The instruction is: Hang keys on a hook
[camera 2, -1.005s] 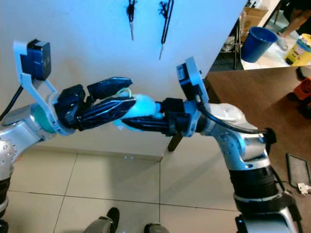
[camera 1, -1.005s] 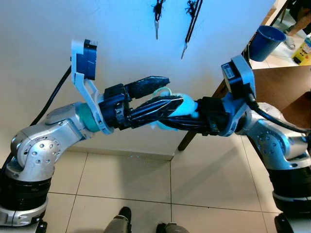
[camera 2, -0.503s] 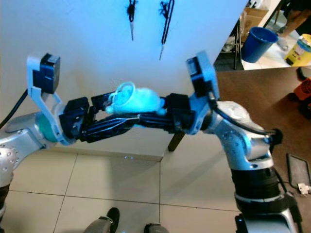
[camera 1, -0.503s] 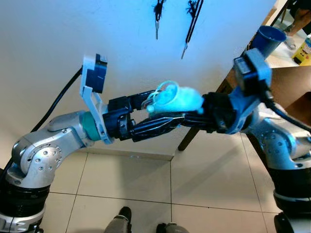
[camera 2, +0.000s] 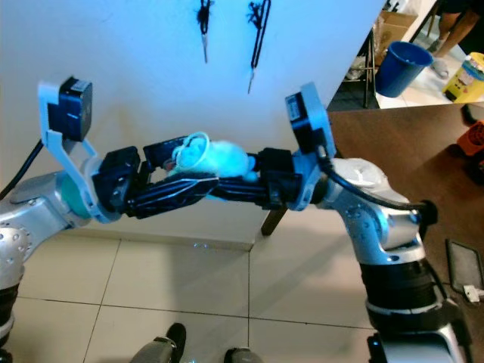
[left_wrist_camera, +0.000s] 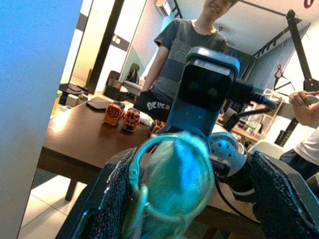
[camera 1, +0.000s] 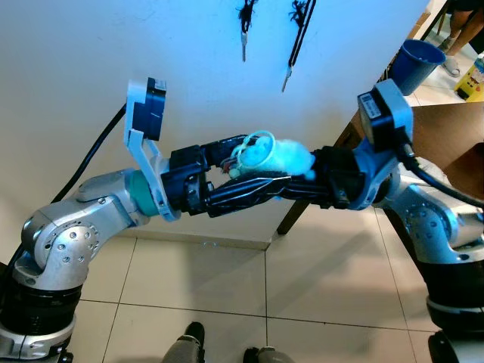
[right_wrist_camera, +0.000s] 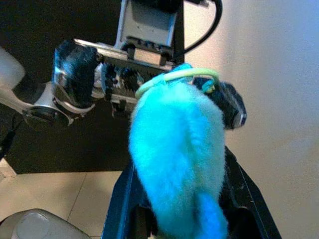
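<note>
Keys: we saw the fluffy turquoise keychain with its pale plastic ring (camera 1: 266, 153) at frame centre, long axis along both arms.
Right gripper (camera 1: 261, 181): jaws clamped on the fluff.
Left gripper (camera 1: 246, 162): jaws apart around the ring end.
Hooks: black wall hooks (camera 1: 246, 13) in the upper centre, well above.

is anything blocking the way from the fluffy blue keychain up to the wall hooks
Nothing visible does. The fluffy light-blue keychain with its pale ring sits between the left hand and right hand; above it is bare white wall up to the dark wall hooks.
</note>
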